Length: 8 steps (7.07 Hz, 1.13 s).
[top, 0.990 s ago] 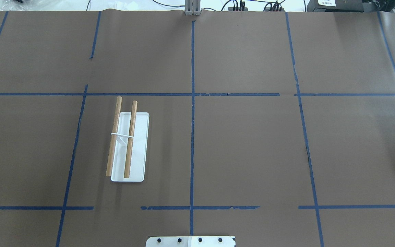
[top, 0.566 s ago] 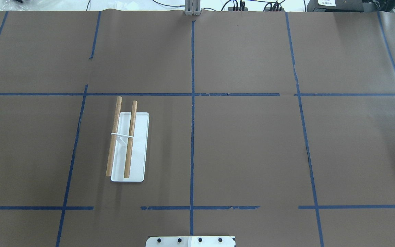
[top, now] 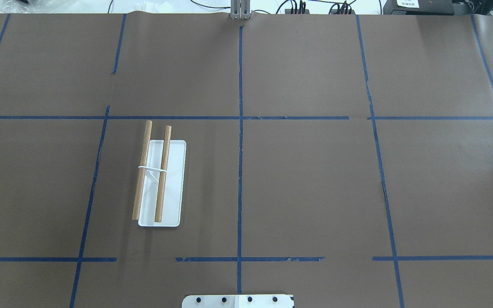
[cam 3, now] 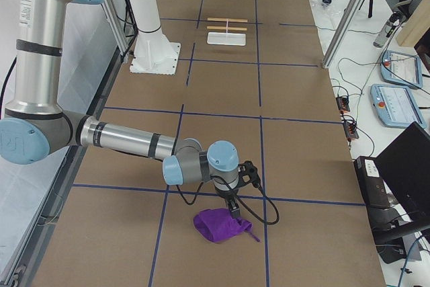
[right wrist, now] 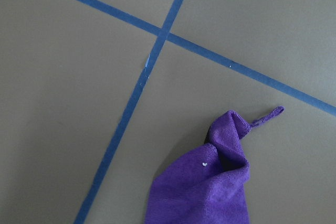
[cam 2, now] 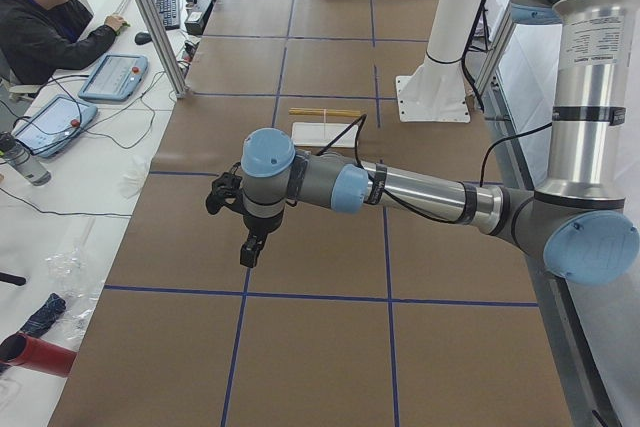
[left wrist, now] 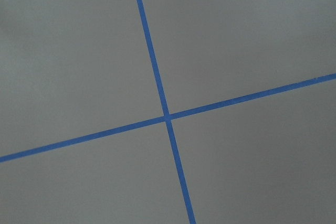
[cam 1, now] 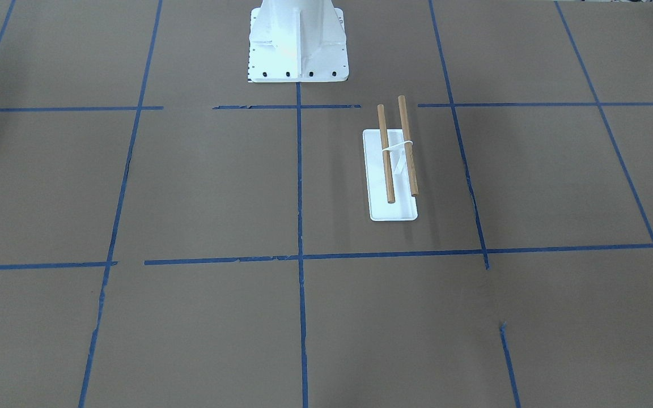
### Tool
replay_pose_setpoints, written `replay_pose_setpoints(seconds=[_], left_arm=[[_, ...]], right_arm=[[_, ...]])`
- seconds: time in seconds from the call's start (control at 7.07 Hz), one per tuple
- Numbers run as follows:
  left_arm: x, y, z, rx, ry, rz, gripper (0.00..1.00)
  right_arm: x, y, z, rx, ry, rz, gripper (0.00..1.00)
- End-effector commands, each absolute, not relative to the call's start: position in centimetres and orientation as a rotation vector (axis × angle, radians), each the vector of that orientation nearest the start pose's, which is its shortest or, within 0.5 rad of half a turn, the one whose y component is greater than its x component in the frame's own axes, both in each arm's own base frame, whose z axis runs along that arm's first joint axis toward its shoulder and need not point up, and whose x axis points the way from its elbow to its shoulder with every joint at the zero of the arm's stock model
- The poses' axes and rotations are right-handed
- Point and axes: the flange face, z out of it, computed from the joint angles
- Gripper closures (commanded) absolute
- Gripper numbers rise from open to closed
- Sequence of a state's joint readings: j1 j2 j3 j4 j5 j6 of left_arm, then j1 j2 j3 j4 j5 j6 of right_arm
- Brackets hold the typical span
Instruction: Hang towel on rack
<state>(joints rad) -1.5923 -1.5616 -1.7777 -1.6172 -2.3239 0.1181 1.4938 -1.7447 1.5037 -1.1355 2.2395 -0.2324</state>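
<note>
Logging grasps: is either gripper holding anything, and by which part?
Neither is. The right gripper is down at the purple towel, seen from the side and from above. The left gripper shows nothing in it.

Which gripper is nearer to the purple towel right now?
Right. The right gripper hangs just above the towel; the left gripper is near the table's opposite end, far from it.

We're in a robotics lab, brown paper-covered table (top: 315, 179) gridded in blue tape (top: 240, 171), white bolted robot pedestal (cam 1: 297, 39), teach pendant (cam 2: 112, 75) on the side bench (cam 2: 60, 197), operator (cam 2: 45, 17) at a keyboard (cam 2: 165, 5)
</note>
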Motion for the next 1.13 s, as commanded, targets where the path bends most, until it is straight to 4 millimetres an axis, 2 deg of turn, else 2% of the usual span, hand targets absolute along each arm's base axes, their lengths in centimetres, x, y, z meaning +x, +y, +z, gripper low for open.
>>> replay_pose_setpoints(seconds=[0.0,0.14,0.28,0.42,0.57,0.71,0.99], left_arm=[[-7.5,-49.4,55.7,0.284,0.732,0.185,0.00],[-7.6,-49.3,55.7,0.286,0.734,0.184,0.00],[-7.6,-49.3,55.7,0.286,0.732,0.184,0.00],[-7.6,-49.3,55.8,0.283,0.732,0.183,0.00],[-7.6,-49.2,55.8,0.283,0.732,0.183,0.00],[-7.6,-49.2,55.8,0.283,0.732,0.183,0.00],[-7.6,-49.2,55.7,0.284,0.732,0.183,0.00]], right_arm=[[2.6,-41.2,77.7,0.236,-0.609,-0.483,0.15],[2.6,-40.6,79.2,0.219,-0.607,-0.508,0.22],[1.8,-40.6,79.6,0.204,-0.609,-0.528,0.25],[0.8,-40.9,79.7,0.196,-0.581,-0.556,0.35],[0.6,-41.2,79.8,0.193,-0.548,-0.568,0.56],[0.5,-41.3,79.4,0.203,-0.549,-0.579,1.00],[0.3,-42.0,78.7,0.222,-0.557,-0.591,1.00]])
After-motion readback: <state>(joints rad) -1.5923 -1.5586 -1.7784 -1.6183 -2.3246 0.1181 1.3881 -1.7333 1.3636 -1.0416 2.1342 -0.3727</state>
